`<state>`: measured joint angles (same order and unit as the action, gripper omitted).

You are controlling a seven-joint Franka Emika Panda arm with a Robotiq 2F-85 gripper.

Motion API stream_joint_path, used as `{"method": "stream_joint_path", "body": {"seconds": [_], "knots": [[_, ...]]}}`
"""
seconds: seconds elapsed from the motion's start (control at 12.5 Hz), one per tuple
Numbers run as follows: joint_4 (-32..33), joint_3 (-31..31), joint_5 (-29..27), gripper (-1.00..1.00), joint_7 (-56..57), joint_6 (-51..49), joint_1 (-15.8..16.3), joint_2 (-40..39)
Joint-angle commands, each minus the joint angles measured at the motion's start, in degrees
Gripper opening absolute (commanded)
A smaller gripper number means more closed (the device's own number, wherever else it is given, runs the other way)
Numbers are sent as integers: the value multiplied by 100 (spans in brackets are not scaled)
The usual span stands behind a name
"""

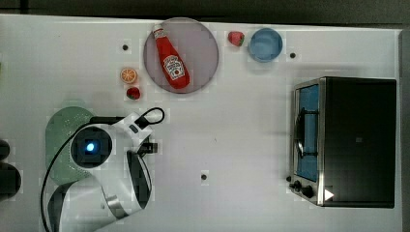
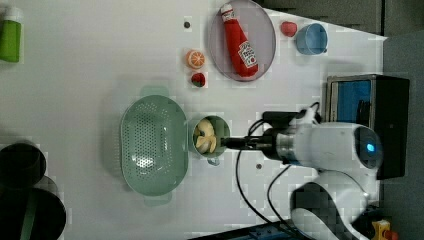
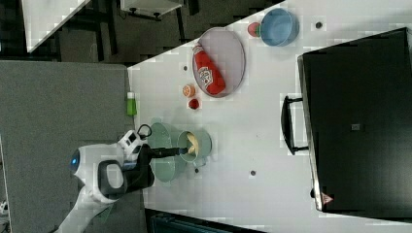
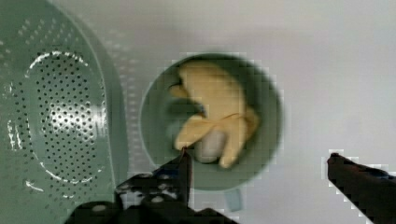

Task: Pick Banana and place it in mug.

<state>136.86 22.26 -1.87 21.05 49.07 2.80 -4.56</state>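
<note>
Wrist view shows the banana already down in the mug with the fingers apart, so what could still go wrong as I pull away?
One finger only appears to overlap the teal-green round mug's rim; the gripper is well above it, so retracting shouldn't drag or tip it. The pale-green perforated oval basket sits right beside the mug but shouldn't get nudged. The peeled pale-yellow toy banana shouldn't snag on the open gripper.

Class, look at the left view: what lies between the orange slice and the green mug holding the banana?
In the left view, a small red strawberry lies between the orange slice and the mug; below the strawberry, table is bare up to the mug.
</note>
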Motion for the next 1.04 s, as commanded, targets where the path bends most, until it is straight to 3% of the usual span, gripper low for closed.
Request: {"method": "stream_joint_path", "body": {"seconds": [0.08,0.48,0.72,1.04], "knots": [[-207,-314,-112,100,-253,-258,-168,843],[-1003,-1630,-107,100,-253,-1992,-381,1878],[-1971,-2321,-91,100,-253,-3591,-440,1982],[-3017,-2611,491,100,-255,-4221,-451,1868]]}}
